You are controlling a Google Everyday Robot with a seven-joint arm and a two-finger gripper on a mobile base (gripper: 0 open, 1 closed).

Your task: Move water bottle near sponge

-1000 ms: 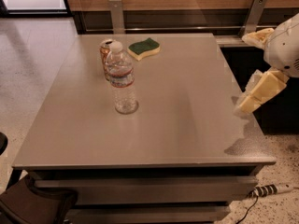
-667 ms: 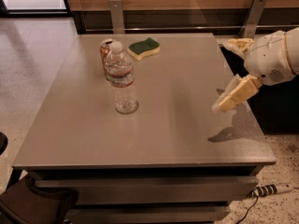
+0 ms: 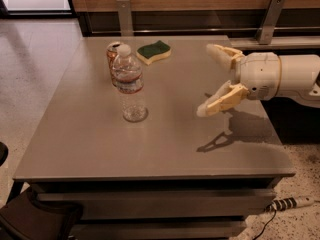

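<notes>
Water bottle (image 3: 129, 84) is stood upright on the desk (image 3: 165, 144), left of centre. An orange can (image 3: 113, 50) is set just behind it toward the far edge and partly hidden by it; contact cannot be told. Sponge (image 3: 154, 52) is laid flat near the far edge, just right of the can. Gripper (image 3: 206, 80) is held above the desk's right side, fingers (image 3: 222, 100) spread wide with nothing held, well apart from the bottle.
</notes>
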